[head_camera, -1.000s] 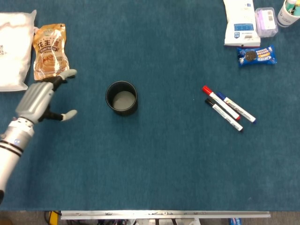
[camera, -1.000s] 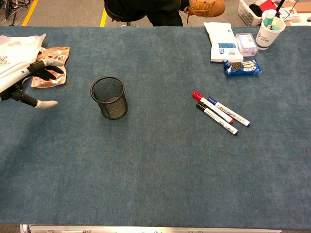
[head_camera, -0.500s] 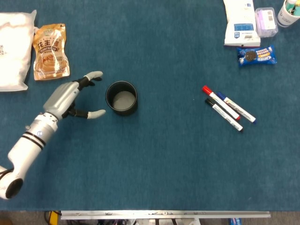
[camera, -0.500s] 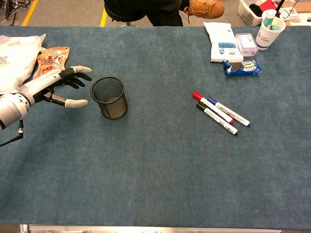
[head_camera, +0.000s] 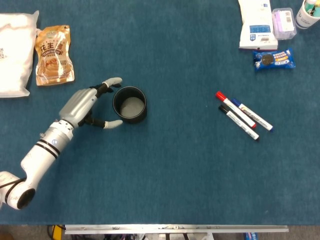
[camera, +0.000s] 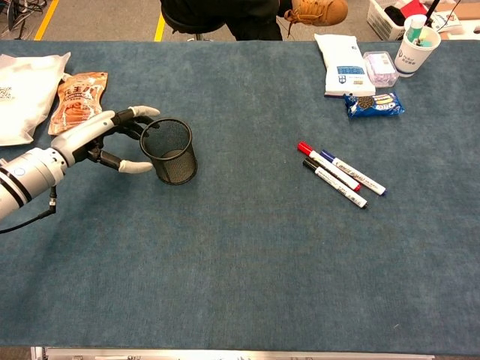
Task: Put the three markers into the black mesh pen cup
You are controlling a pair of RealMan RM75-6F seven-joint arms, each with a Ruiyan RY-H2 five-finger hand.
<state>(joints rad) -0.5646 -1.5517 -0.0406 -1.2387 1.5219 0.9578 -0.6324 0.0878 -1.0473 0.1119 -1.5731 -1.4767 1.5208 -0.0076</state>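
Note:
The black mesh pen cup [head_camera: 130, 105] [camera: 169, 150] stands upright and empty, left of the table's middle. My left hand [head_camera: 90, 105] [camera: 105, 142] is just to its left, fingers spread toward the cup's left wall and holding nothing; I cannot tell whether the fingertips touch the mesh. Three markers lie side by side to the right: a red-capped marker [head_camera: 235, 109] [camera: 328, 165], a blue-capped marker [head_camera: 251, 114] [camera: 352, 172] and a black-capped marker [head_camera: 238, 122] [camera: 334, 183]. My right hand appears in neither view.
An orange snack pouch [head_camera: 53, 55] [camera: 79, 97] and a white bag [head_camera: 15, 50] [camera: 26, 90] lie at the far left. At the far right are a white packet [head_camera: 256, 25], a purple box [head_camera: 283, 22], a blue cookie pack [head_camera: 273, 58] and a paper cup [camera: 416, 45].
My left hand has travelled right from beside the snack pouch to the pen cup's left side. The cup and markers have stayed put.

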